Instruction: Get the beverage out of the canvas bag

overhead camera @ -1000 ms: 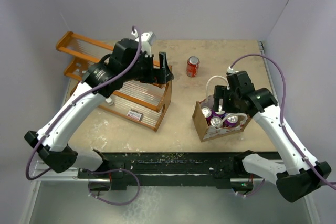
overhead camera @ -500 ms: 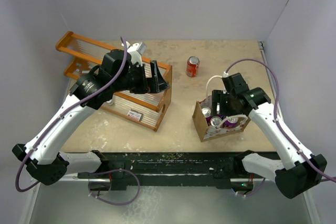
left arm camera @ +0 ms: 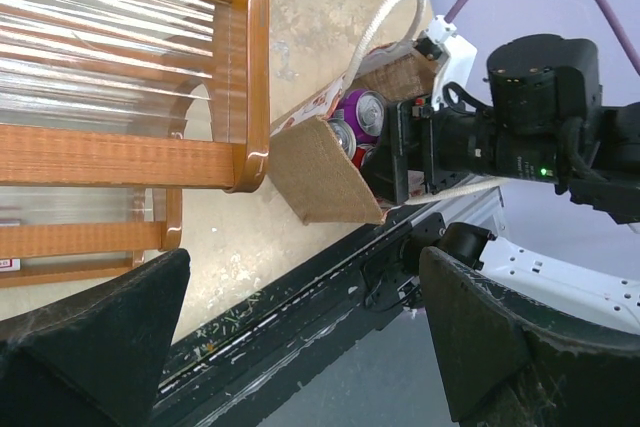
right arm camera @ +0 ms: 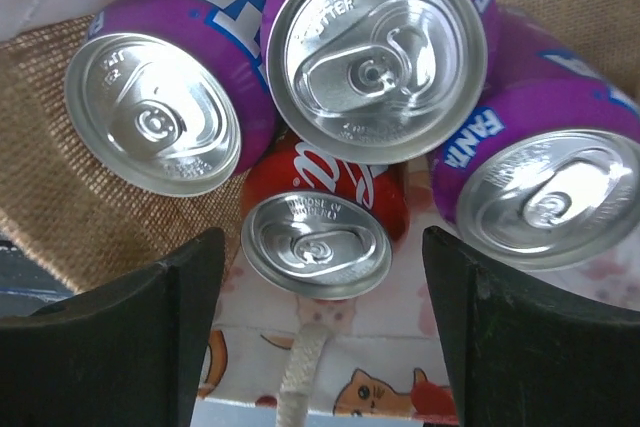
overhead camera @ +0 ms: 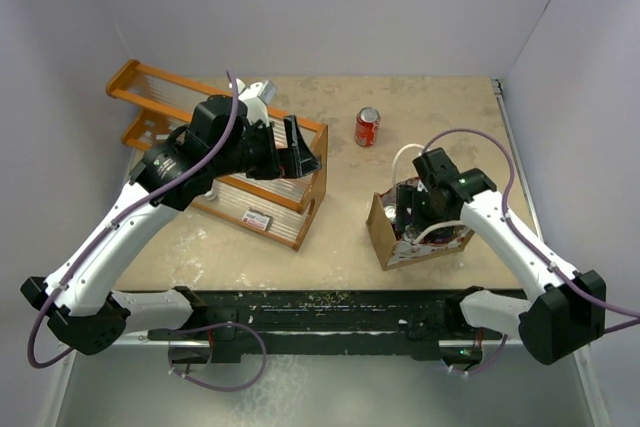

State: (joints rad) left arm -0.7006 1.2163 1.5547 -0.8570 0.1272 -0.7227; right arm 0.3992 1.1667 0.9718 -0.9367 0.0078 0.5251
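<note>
Looking down, I see the canvas bag (overhead camera: pixel 385 237) standing on the worktop (overhead camera: pixel 350 187), with the right end effector (overhead camera: pixel 408 209) at its mouth. The left wrist view shows the left end effector (left arm camera: pixel 300 337) spread wide and empty near a wooden rack (left arm camera: pixel 150 147); the bag's burlap looks stiff. The right wrist view shows fingers apart, gripping nothing, over purple Fanta cans (right arm camera: pixel 375 57) and a red Coca-Cola can (right arm camera: pixel 318 237). These are rigid, slick and probably heavy; I'd pinch a sidewall under the rim.

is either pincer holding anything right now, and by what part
Nothing is held. The right pincer hangs open over the cans in the canvas bag; the left pincer is open too.
</note>
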